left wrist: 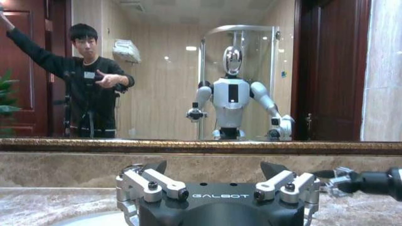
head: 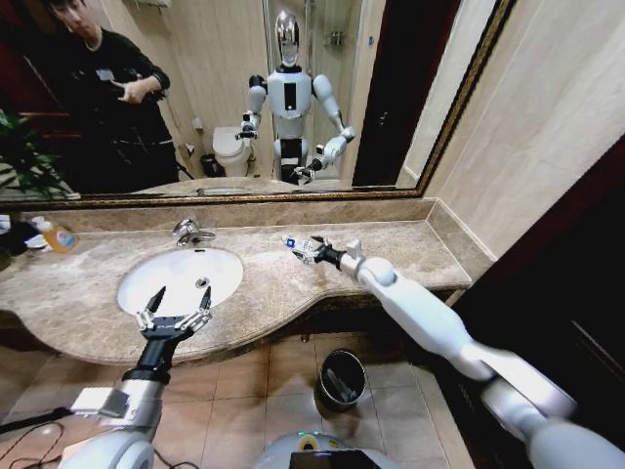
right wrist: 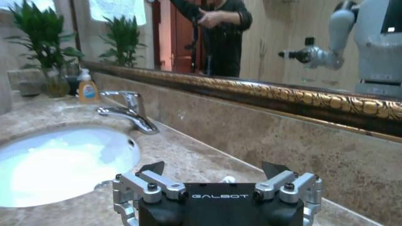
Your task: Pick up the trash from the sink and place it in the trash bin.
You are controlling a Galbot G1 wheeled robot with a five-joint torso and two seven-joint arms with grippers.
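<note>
Left gripper (head: 174,311) spread wide, lower left over sink (head: 182,277) rim, right gripper (head: 305,247) centre frame above table (head: 283,283), reaching for blue-labelled sachet (head: 296,243), trash bin (head: 342,378) bottom centre.

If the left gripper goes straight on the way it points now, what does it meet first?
Probably the mirror: the left gripper hangs over the sink's near rim, open jaws pointing across the basin toward the tap. Depth is unclear.

The surface (head: 293,283) and sink (head: 181,277) are seen from above by the head view, with the trash bin (head: 342,378) on the floor below. The mirror is faced low and close from the left wrist. The sink (right wrist: 63,162) and tap (right wrist: 129,110) (both shared with the head view) are looked across from the right wrist.
</note>
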